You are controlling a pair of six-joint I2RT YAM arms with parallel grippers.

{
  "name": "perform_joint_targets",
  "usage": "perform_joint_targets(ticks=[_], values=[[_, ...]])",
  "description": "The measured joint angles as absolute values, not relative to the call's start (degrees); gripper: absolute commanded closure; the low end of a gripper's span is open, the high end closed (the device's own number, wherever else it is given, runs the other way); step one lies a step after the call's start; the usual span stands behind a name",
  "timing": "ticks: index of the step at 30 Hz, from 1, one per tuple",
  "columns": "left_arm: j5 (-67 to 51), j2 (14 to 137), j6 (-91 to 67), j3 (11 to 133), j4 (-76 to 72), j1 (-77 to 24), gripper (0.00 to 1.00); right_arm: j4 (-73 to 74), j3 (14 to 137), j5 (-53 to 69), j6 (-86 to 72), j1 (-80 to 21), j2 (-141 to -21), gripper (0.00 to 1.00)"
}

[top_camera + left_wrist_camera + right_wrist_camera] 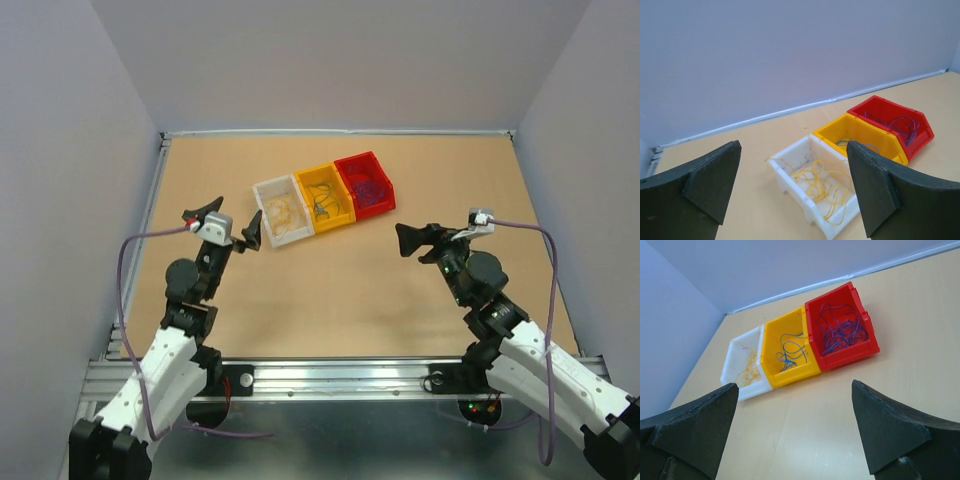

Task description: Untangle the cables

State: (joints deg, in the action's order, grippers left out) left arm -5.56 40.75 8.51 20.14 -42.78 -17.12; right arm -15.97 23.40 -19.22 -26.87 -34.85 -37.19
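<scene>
The cables lie sorted in three bins in a row at mid-table. Yellow cables (282,210) (822,185) (750,371) curl in a white bin (272,183). Blue cables (322,200) (789,352) sit in a yellow bin (335,222). Purple cables (368,187) (902,125) (840,330) fill a red bin (378,208). My left gripper (228,225) (792,150) hovers open just left of the white bin, holding nothing. My right gripper (415,240) (794,387) stands open to the right of the red bin, empty too, above bare table.
The tan tabletop (330,290) is walled by grey panels at the back and both sides. A metal rail (330,375) carrying the arm bases runs along the near edge. Thick lilac cables trail along both arms.
</scene>
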Motion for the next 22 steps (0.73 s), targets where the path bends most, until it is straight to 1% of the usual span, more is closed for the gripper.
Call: perform_joint_targets(ticks=[4,9,11,15,20,22], values=[[-5.80,26.87,12.88,10.09,-41.41,-17.15,0.01,-16.12,23.40,-19.22,-26.85,-34.85,-35.68,0.00],[-7.70,13.67,16.03,3.95,-37.52,-17.15,0.01,-17.12,23.40,-19.22,-26.85,-34.85,-35.20,0.00],[-8.14,10.50,16.88,3.40,-37.12,-17.15,0.01,-17.17,23.40,-19.22,-26.85,-34.85,-35.29,0.01],[-8.08,8.60,18.76,3.38,-37.12,-17.15,0.01,-17.19,23.40,-19.09,-26.83,-34.85,-35.92,0.01],[-7.51,9.21,19.92,3.33,-37.04,-17.15,0.01,-17.23,23.40,-19.07,-26.81,-34.85,-36.07,0.03],[-7.49,9.69,20.27,3.33,-37.04,-17.15,0.01,-17.21,23.40,-19.03,-26.81,-34.85,-36.12,0.02]])
